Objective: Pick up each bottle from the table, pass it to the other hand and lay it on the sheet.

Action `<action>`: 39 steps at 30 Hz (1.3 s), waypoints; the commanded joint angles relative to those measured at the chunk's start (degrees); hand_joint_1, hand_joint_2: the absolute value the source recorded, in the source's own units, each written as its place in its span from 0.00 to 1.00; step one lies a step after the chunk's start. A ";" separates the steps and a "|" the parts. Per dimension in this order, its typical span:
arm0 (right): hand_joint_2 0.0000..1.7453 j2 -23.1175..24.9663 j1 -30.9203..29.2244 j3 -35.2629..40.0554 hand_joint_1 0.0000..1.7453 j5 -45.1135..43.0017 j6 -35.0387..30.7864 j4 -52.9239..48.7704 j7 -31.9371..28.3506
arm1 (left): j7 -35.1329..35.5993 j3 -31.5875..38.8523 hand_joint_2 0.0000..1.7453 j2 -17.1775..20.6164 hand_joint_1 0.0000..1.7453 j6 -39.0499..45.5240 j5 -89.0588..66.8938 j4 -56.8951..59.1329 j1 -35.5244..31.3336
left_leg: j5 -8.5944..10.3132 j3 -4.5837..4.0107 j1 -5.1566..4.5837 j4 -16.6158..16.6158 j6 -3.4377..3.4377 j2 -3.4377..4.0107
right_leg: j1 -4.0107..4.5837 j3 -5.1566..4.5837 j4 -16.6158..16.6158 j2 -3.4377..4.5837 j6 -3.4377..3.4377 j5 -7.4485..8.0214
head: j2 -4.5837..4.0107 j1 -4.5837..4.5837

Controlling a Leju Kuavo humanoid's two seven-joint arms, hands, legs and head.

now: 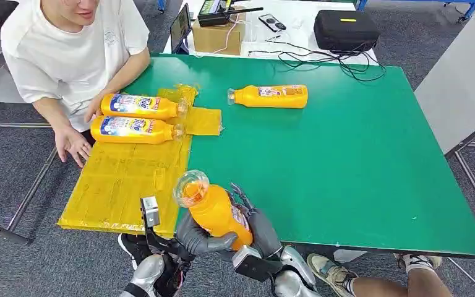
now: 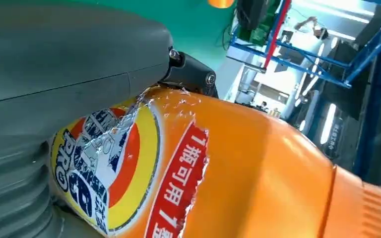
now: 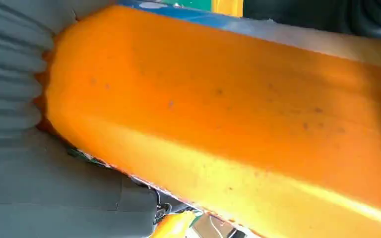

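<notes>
From the head view: orange bottle upright at the green table's near edge, wrapped by left hand, right hand open beside it; two bottles lying on the yellow sheet, another bottle farther back; person's hand beside the sheet. Left wrist: torn label. Right wrist: plain orange side.

The held bottle leaves fingertips of both hands in view.

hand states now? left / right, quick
Left hand: fingers wrapped around the orange plastic bottle.
Right hand: open beside that bottle, mid-handover.
</notes>
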 commanded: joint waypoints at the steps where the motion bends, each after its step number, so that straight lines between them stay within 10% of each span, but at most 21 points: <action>1: 0.00 1.22 -0.44 1.20 0.00 -0.46 -1.32 0.60 1.27 | -2.49 -2.93 1.00 1.70 1.00 18.45 -16.76 -1.38 -0.50 | -0.13 0.27 0.06 -0.01 -0.10 0.07 | 0.08 0.25 0.00 0.02 -0.17 -0.12 | 0.00 0.00; 29: 0.00 -0.53 2.22 -6.40 0.00 0.08 0.45 -0.93 0.38 | 5.19 13.86 1.00 17.46 0.95 30.96 -53.72 -4.42 -7.92 | 0.00 0.12 0.17 -0.01 -0.12 -0.05 | 0.18 0.12 -0.01 -0.15 -0.16 -0.05 | 0.00 0.02; 39: 0.00 0.98 -1.33 -6.53 0.00 -1.21 2.94 2.39 -1.31 | 7.96 8.03 1.00 19.85 1.00 31.13 -72.18 20.14 -22.36 | 0.02 0.24 0.18 -0.03 -0.15 -0.15 | 0.18 0.25 0.03 -0.22 -0.23 -0.09 | 0.00 0.02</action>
